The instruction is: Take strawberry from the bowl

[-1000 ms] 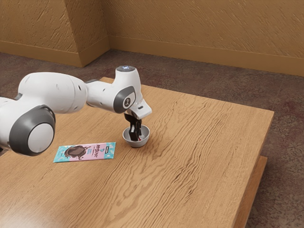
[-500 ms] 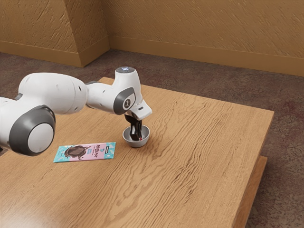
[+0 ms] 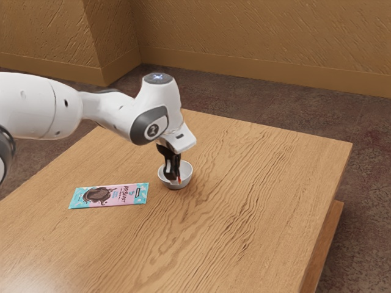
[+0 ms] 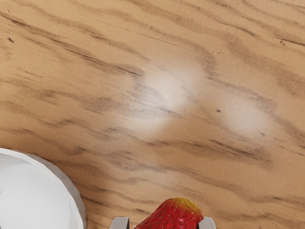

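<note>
One bowl [image 3: 185, 179] in sight on the desk [image 3: 263, 207], saw, in the exterior view, a wrapped bar [image 3: 110, 196] lying to its left and the strawberry [image 3: 179, 180] overlapping it. In the wrist view, found the strawberry pinched between both jaws, apart from the bowl.

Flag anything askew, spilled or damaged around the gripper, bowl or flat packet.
Nothing stands out. Bowl upright, no visible spill around it. Packet flat on the table, no visible tear. Strawberry pinched between both fingers of the gripper, visible skin looks intact.
</note>
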Controlling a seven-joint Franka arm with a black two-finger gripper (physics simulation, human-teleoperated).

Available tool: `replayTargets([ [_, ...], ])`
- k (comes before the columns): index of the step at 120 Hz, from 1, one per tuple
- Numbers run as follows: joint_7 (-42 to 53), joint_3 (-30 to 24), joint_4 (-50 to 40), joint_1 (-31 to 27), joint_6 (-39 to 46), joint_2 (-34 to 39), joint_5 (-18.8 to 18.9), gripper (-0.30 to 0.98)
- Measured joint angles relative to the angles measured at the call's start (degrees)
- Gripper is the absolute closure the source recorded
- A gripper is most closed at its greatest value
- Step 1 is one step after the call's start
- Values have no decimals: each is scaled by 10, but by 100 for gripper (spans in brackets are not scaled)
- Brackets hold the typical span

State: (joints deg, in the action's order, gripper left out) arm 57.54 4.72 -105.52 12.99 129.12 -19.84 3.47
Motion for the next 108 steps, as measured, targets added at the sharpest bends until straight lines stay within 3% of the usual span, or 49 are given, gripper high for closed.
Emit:
replayTargets([
  [17, -52, -15, -60, 27, 1, 31, 13, 69],
  [50, -131, -18, -60, 45, 13, -15, 17, 66],
  [77, -165, -17, -55, 50, 15, -7, 8, 25],
  [92, -194, -6, -28, 52, 0, 82, 8, 14],
  [108, -229, 24, 55, 39, -94, 157, 8, 7],
])
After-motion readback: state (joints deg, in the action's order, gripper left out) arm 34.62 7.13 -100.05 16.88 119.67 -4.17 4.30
